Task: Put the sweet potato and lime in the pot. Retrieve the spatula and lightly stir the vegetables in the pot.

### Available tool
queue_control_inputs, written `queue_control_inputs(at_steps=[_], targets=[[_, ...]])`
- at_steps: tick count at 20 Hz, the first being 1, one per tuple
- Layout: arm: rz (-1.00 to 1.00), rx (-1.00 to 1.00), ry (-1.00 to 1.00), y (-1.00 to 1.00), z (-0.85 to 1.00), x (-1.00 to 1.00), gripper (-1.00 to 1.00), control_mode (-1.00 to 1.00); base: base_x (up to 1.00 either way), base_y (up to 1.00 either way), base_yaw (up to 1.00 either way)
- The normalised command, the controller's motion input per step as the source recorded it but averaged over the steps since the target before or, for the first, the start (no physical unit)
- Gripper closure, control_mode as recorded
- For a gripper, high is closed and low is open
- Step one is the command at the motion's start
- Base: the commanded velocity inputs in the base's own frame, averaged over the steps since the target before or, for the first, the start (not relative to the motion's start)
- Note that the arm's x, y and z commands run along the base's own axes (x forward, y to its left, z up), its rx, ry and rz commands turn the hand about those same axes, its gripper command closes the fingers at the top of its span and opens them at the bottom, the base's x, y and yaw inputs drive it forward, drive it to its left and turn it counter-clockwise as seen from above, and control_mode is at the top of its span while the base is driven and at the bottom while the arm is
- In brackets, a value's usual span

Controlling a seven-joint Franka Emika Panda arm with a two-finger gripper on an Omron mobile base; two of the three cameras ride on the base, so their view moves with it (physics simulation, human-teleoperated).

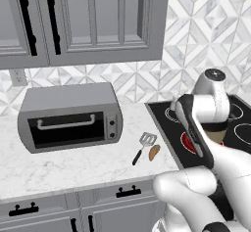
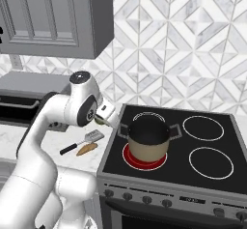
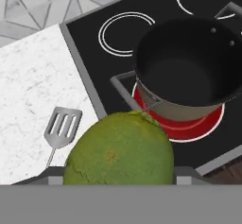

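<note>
The lime (image 3: 118, 150) fills the lower middle of the hand view, and my gripper (image 2: 104, 117) is shut on it in the air just left of the stove's edge. Its green skin (image 2: 99, 121) peeks out under the white hand. The pot (image 2: 148, 137) stands on the front left burner, to the right of the gripper, and its dark inside (image 3: 189, 67) holds nothing. The sweet potato (image 1: 154, 152) lies on the counter beside the stove. The spatula (image 1: 144, 145) lies right next to it, with its slotted head (image 3: 61, 126) pointing toward the wall.
A grey toaster oven (image 1: 71, 116) stands on the marble counter at the left. The burner (image 2: 144, 161) under the pot glows red on the black stove (image 2: 207, 148). Grey wall cabinets (image 1: 83, 20) hang above the counter.
</note>
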Motion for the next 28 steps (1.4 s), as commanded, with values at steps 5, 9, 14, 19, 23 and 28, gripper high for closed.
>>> queue_control_inputs(at_steps=[5,9,14,19,23,28], targets=[[-0.02,-0.03,0.00,-0.99,-0.01,0.30,1.00,-1.00,0.00,0.00,0.00],[0.00,-0.01,0.00,-0.93,-0.17,0.35,1.00,-1.00,0.00,0.00,0.00],[0.00,0.00,0.00,-0.65,-0.39,0.27,1.00,-1.00,0.00,0.00,0.00],[0.00,0.00,0.00,-0.10,-0.48,0.24,1.00,-1.00,0.00,0.00,0.00],[0.00,-0.02,0.02,0.00,-0.56,0.35,1.00,-1.00,0.00,0.00,0.00],[0.00,-0.01,0.03,0.00,-0.44,0.24,1.00,-1.00,0.00,0.00,0.00]])
